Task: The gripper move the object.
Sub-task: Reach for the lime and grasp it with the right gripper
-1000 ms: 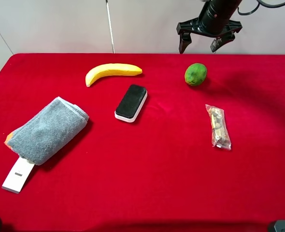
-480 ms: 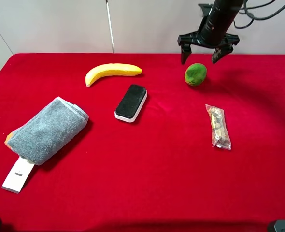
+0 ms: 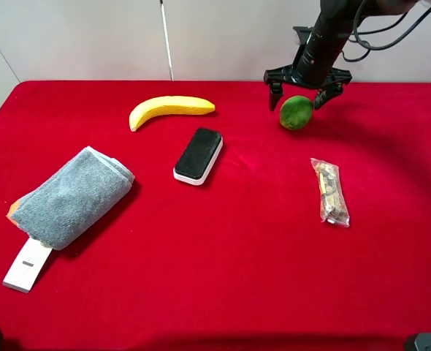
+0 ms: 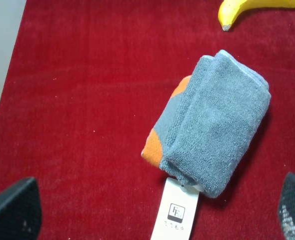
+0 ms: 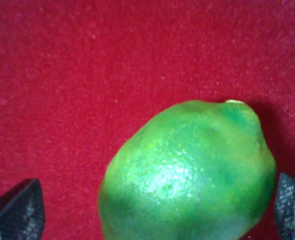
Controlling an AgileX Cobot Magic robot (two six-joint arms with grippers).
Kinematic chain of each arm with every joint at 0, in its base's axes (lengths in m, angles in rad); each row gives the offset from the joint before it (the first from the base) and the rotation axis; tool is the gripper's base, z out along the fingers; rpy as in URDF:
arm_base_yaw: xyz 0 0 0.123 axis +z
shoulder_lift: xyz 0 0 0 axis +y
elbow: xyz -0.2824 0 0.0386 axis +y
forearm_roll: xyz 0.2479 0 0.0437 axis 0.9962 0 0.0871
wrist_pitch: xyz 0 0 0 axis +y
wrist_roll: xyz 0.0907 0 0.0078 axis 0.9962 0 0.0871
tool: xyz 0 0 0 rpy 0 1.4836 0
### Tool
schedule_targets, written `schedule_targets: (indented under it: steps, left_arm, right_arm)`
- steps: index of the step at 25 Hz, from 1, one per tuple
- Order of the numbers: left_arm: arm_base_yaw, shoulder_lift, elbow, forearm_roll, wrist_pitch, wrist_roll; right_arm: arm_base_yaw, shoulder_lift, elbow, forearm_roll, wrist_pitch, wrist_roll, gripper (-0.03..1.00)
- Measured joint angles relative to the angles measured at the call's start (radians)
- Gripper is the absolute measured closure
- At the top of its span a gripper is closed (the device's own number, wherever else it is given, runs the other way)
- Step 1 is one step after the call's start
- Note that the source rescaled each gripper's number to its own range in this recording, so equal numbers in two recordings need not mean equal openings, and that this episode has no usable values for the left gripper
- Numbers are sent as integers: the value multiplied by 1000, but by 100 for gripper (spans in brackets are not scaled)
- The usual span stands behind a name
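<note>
Toward the far edge of the red cloth-covered table point(image 3: 223, 292), right of the middle: a small oval green fruit point(image 3: 296, 112) with mottled, shiny skin, lying on the cloth. Directly over it, the right arm's black claw-fingered gripper point(image 3: 296, 100), spread wide, one finger down on each side of the fruit's top, clasping nothing. In the right wrist view, the fruit filling most of the gap between two dark fingertips point(image 5: 16, 212); contact with the skin not possible to tell. Well to the fruit's left, at about the same depth, a curved yellow banana point(image 3: 170, 110). Nearer the camera and between those two, a black-topped, white-based eraser block point(image 3: 198, 155), lying at a slant. Nearer than the fruit and slightly to its right, a clear plastic packet of brownish contents point(image 3: 330, 191), flat on the cloth. On the table's left side, a folded grey towel point(image 3: 73, 196) with an orange patch at one end, resting over one end of a white card tag point(image 3: 28, 265). Above that towel, the left gripper point(image 4: 152, 210), fingers wide apart, gripping nothing.
</note>
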Motion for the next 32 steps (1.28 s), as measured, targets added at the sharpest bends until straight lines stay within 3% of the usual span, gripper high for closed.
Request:
schedule_targets:
  steps: [24,26,29,31,32]
  left_arm:
    - [0,0,0,0,0,0]
    - [0,0,0,0,0,0]
    - [0,0,0,0,0,0]
    - [0,0,0,0,0,0]
    - [0,0,0,0,0,0]
  right_arm:
    - [0,34,-1,0,-48,11,-3]
    - [0,34,-1,0,-48,11,10]
    - [0,34,-1,-2,-48,11,48]
    - [0,34,-1,-3,-44,11,81]
    - [0,34,-1,-3,-43,11,92]
